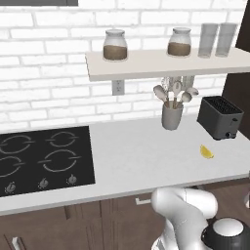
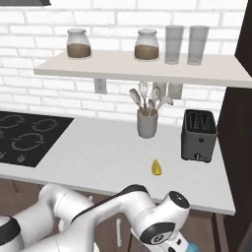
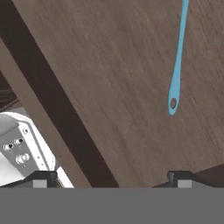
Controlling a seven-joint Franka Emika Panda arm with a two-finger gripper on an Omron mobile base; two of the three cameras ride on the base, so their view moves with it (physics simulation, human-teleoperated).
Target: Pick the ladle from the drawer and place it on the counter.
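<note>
Gripper [image 3: 112, 177] low, below counter level, looking into the drawer; fingers spread wide, nothing between them, tips apart at the bottom of the hand view. Ladle [image 3: 177, 70] lies flat on the drawer's brown wood floor [image 3: 109, 78]; thin teal handle with hanging hole showing, bowl cut off by the frame edge. Not touched by the fingers.

Farther: counter [image 1: 141, 156] speckled pale, with a yellow lemon wedge [image 1: 206, 152] near its right front. Black cooktop [image 1: 44, 158] at left. Far side: utensil crock [image 1: 172, 116], dark toaster [image 1: 219, 117] to its right. Wall shelf [image 1: 161, 63] above carries two jars and two glasses.
</note>
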